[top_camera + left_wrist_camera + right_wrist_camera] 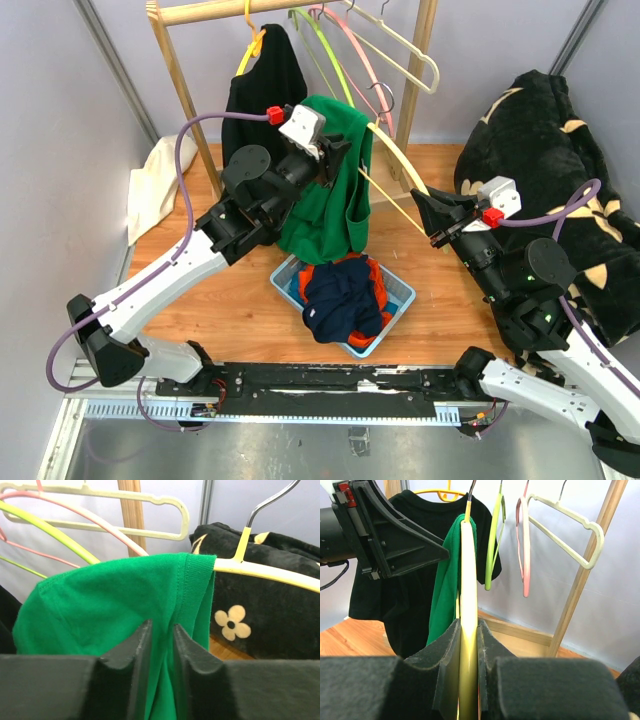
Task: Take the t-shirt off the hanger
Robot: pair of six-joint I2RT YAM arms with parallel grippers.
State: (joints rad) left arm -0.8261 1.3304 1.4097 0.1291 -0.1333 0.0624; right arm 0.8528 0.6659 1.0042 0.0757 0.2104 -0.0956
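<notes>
**Robot:** Two arms of mine meet over a wooden table (pixel 240 300), in front of a wooden clothes rack (pixel 190 100). My right gripper (pixel 420 200) is clamped on one end of a pale yellow hanger (pixel 395 160). My wrist camera shows the hanger's arm squeezed tight between both pads.

**Listener:** Where is the t-shirt?

**Robot:** The green t-shirt (pixel 330 200) is draped over the far end of that hanger, well away from my right gripper. It hangs down in loose folds, and in the overhead view its lower edge comes just behind a blue basket (pixel 400 295). Navy and orange clothes (pixel 345 300) are piled in the basket.

**Listener:** And your left side?

**Robot:** My left gripper (pixel 338 165) is at the shirt, high up near the hanger's arm. Its jaws are close together, with a fold of green cloth running through the slim gap. I cannot tell whether they pinch that cloth or only stand around it.

**Listener:** What else is nearby?

**Robot:** A black shirt (pixel 265 90) hangs on the rack, to the left of the green one. Green, pink and cream hangers dangle bare from the rail. A black blanket with cream flowers (pixel 540 130) is heaped on the right.
</notes>
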